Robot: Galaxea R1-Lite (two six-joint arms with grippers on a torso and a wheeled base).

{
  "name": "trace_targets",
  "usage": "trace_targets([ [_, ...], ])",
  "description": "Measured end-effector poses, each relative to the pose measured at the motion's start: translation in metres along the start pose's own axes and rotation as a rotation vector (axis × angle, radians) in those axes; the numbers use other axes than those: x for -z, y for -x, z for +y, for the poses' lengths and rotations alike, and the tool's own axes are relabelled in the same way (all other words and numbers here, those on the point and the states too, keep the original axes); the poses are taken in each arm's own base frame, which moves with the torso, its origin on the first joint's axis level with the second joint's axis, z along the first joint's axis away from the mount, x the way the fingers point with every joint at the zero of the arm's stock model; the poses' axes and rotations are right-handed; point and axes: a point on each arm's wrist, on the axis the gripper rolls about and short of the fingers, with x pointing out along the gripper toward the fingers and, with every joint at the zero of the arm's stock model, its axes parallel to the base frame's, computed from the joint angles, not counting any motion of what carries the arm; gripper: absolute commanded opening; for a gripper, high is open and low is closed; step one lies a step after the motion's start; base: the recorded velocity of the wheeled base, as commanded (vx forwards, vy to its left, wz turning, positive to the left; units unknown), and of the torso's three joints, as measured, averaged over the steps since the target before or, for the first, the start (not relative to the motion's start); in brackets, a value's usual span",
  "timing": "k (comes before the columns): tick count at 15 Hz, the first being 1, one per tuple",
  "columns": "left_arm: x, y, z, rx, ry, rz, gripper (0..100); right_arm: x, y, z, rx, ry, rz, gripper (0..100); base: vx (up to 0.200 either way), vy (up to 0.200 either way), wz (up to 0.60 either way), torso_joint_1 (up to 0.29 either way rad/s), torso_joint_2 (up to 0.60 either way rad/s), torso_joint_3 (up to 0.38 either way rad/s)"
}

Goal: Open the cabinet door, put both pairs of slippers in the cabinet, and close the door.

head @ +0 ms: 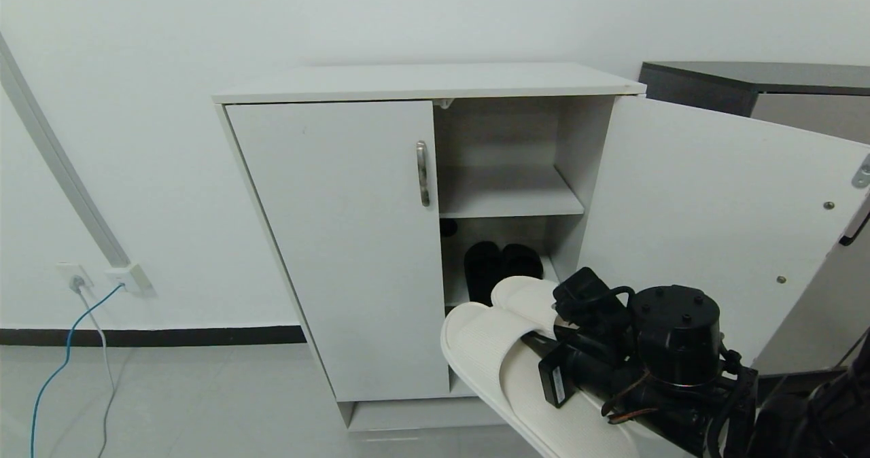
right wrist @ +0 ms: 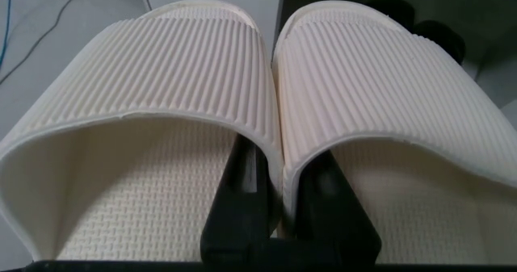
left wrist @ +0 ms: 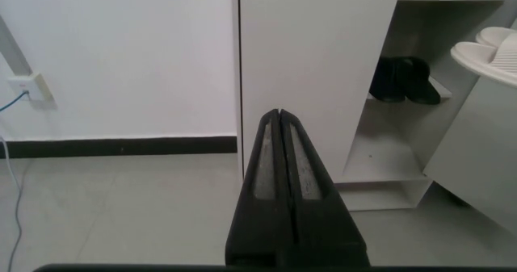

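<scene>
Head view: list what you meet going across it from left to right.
Wall socket → closed left door → handle → black slippers → open right door. The white slippers overlap the black pair, so they are left unplaced.

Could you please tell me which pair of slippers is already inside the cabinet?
The black pair, resting low inside the cabinet. The white pair is outside it, clamped in the right hand in front of the opening.
</scene>
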Motion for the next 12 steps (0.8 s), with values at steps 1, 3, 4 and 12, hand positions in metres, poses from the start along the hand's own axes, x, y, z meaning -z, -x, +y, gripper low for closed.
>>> trace_targets([
  [1, 0.0, 0.0, 0.0, 0.0, 0.0, 0.0, 0, 0.0, 0.0, 0.0001, 0.0, 0.001, 0.0, 0, 0.0, 0.0, 0.0, 0.0, 0.0, 0.0],
  [3, 0.0002, 0.0, 0.0, 0.0, -0.001, 0.001, 0, 0.0001, -0.0001, 0.0005, -0.001, 0.001, 0.0, 0, 0.0, -0.1, 0.0, -0.01, 0.15, 0.137],
  [4, 0.0, 0.0, 0.0, 0.0, -0.004, 0.0, 0, 0.0004, -0.0002, 0.0006, -0.001, 0.001, 0.002, 0, 0.0, 0.0, 0.0, 0.002, 0.12, 0.066],
  [12, 0.0, 0.0, 0.0, 0.0, -0.003, 0.0, 0, -0.0046, -0.0043, 0.0032, 0.037, -0.006, -0.01, 0, 0.0, 0.0, 0.0, -0.001, 0.01, 0.005],
])
